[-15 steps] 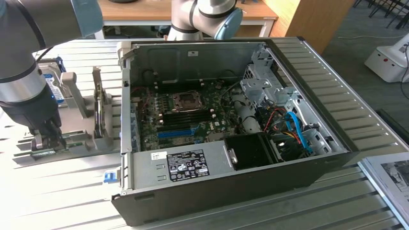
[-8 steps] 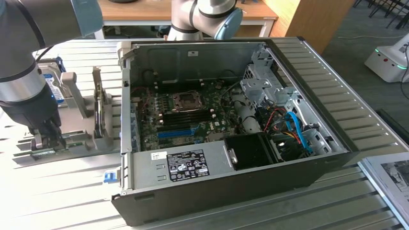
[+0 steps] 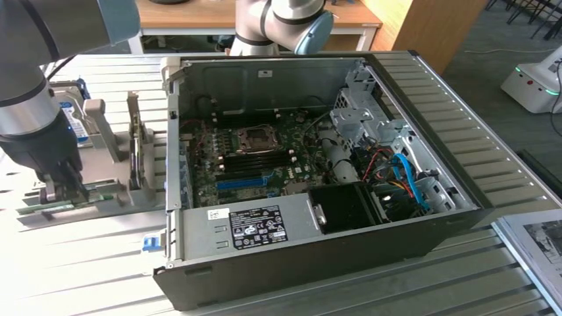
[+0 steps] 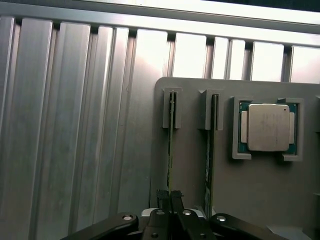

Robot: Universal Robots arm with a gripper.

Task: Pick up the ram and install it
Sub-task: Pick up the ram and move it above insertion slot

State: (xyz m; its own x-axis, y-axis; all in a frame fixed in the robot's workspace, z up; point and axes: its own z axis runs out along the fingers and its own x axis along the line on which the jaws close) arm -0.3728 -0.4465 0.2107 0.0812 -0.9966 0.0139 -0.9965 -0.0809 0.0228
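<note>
The ram (image 4: 170, 150) is a thin green stick seen edge-on, standing in a slot of the grey holder (image 4: 195, 180). My gripper (image 4: 170, 197) is shut on its upper edge, fingertips pressed against both faces. A second stick (image 4: 210, 150) stands in the neighbouring slot, untouched. In the exterior view the gripper (image 3: 66, 189) reaches down to the green ram (image 3: 54, 207) on the holder (image 3: 118, 197), at the exterior view's left of the open computer case (image 3: 290, 283). The dark memory slots (image 3: 260, 158) lie on the motherboard inside the case.
A square silver processor chip (image 4: 265, 127) sits in its own pocket on the holder beside the sticks. A hard drive with a blue-white label (image 3: 77, 122) stands upright behind the holder. The ribbed metal table (image 4: 75, 140) surrounds everything. Case walls rise around the motherboard.
</note>
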